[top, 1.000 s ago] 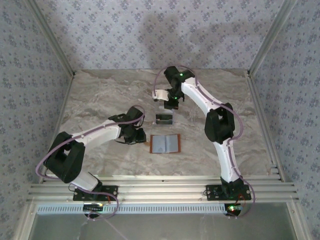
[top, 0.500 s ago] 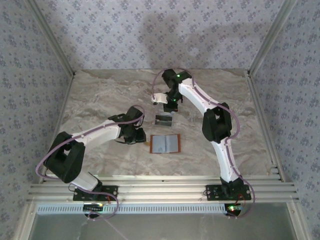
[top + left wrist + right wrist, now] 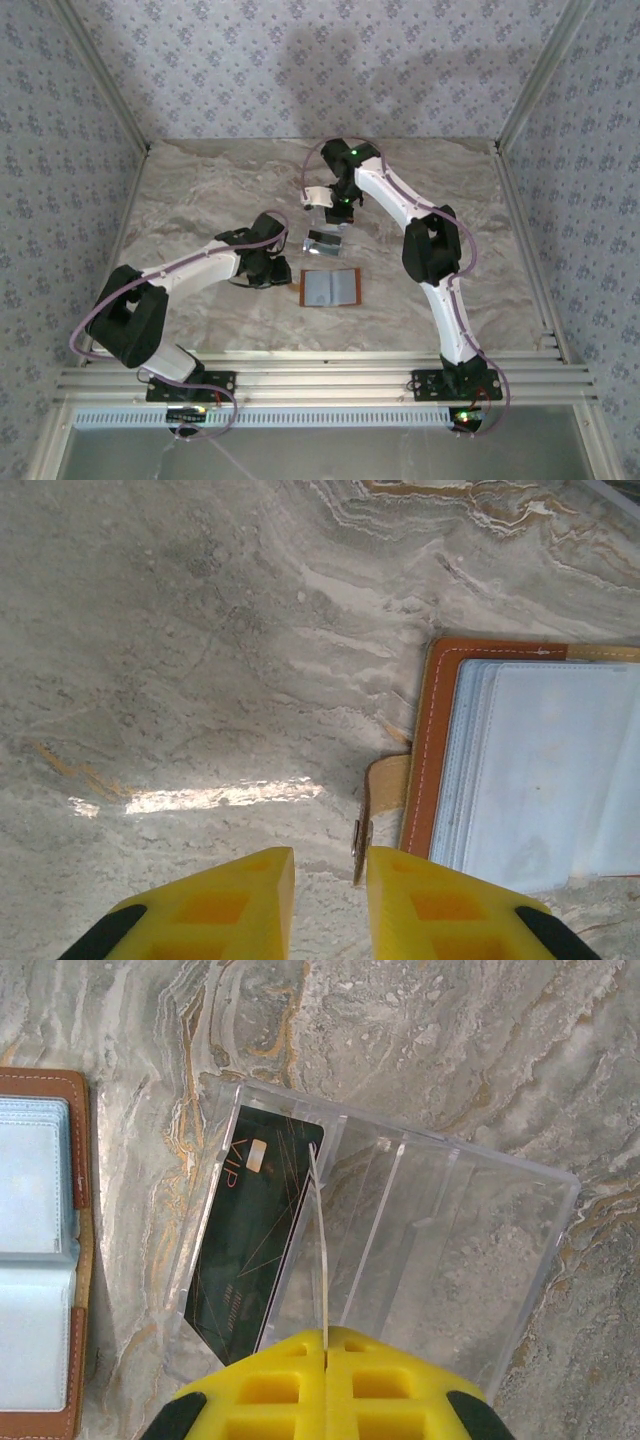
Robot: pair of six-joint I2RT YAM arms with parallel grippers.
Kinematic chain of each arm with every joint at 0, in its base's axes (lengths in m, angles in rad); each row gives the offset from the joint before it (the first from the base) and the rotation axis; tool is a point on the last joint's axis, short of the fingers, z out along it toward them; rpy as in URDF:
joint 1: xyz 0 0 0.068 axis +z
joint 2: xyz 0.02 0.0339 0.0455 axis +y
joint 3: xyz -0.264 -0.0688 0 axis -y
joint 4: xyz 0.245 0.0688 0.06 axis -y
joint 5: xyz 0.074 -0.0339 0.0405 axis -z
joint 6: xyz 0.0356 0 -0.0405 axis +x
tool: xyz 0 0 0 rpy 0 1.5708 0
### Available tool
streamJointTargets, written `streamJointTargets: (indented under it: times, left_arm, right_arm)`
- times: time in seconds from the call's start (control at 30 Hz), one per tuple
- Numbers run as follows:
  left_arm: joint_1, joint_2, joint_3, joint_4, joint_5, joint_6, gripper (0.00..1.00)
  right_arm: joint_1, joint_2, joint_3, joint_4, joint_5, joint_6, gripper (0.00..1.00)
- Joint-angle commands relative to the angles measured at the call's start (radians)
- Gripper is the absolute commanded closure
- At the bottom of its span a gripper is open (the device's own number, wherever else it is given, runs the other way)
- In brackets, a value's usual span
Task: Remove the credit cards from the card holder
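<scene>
The card holder [image 3: 330,288] lies open on the marble, orange-brown rim [image 3: 438,750] round pale blue sleeves. My left gripper [image 3: 330,865] is at its left edge, jaws a little apart. The strap tab [image 3: 386,783] stands between them against the right finger, clear of the left one. My right gripper [image 3: 325,1338] is shut on a pale credit card [image 3: 318,1230], seen edge-on, above the clear slotted tray [image 3: 450,1250]. A dark credit card [image 3: 255,1240] marked VIP lies in the tray's left slot. In the top view, the right gripper [image 3: 338,212] hangs over the tray [image 3: 322,242].
The tray sits just beyond the open card holder, mid-table. Aluminium rails [image 3: 520,200] and patterned walls bound the marble top on the left, right and back. Bare marble [image 3: 180,660] lies left of the card holder.
The right gripper with its card has shifted slightly left and nearer, over the tray. The tray has turned a little. The left arm has not moved.
</scene>
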Motion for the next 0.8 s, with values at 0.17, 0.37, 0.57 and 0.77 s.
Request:
streamJointTargets:
  times: [0.17, 0.37, 0.57, 0.77]
  left_arm:
    - [0.007, -0.013, 0.007, -0.018, 0.002, 0.006, 0.73]
    - [0.008, -0.007, 0.015, -0.022, 0.002, 0.01, 0.73]
    - [0.006, -0.005, 0.012, -0.015, 0.006, 0.003, 0.73]
    - [0.007, -0.003, 0.015, -0.016, 0.009, 0.008, 0.73]
  right_arm:
    - [-0.035, 0.006, 0.04, -0.015, 0.079, 0.056, 1.0]
    - [-0.047, 0.014, 0.066, -0.021, 0.074, 0.083, 1.0]
    - [-0.051, 0.003, 0.098, -0.024, 0.048, 0.215, 1.0]
    - [-0.042, 0.015, 0.105, -0.015, 0.067, 0.342, 1.0]
